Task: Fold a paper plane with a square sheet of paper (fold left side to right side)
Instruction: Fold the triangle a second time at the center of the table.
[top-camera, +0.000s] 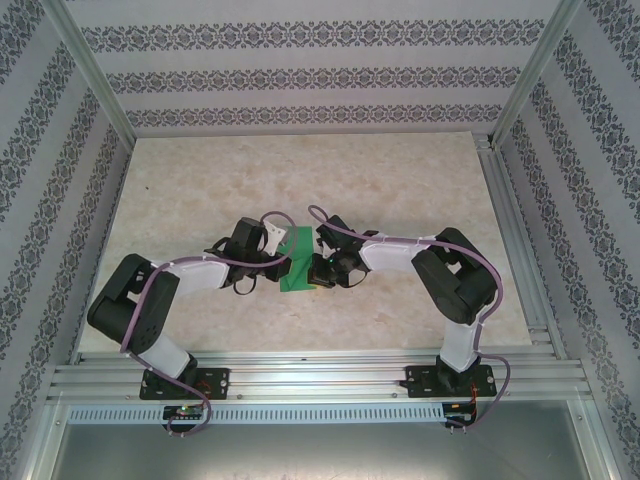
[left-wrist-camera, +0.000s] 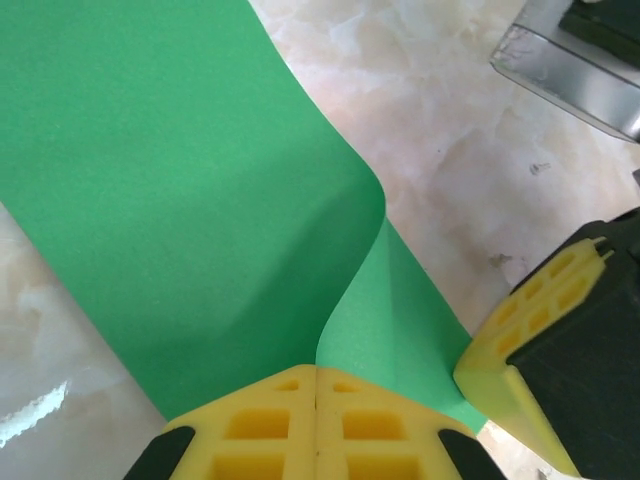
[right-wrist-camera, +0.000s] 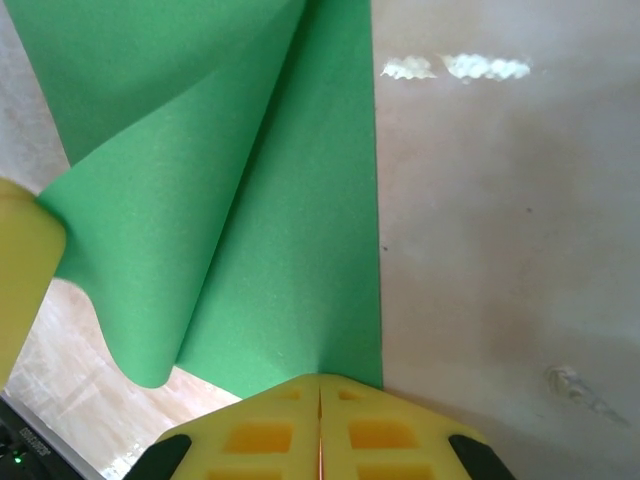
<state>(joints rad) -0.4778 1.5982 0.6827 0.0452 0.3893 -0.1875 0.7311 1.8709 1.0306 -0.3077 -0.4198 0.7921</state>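
Yellow pads of the left gripper (left-wrist-camera: 316, 385) and right gripper (right-wrist-camera: 320, 390) are each pinched closed on the square sheet of paper (left-wrist-camera: 170, 180) (one side curled over), mid-table (top-camera: 400, 180) between the arms.

The square sheet of paper (right-wrist-camera: 290, 230), pinched
The right fingers (right-wrist-camera: 260, 440) clamp its near edge; its left side curls above the counter (right-wrist-camera: 500, 250).

The square sheet of paper (left-wrist-camera: 150, 180) runs off frame (top and left).
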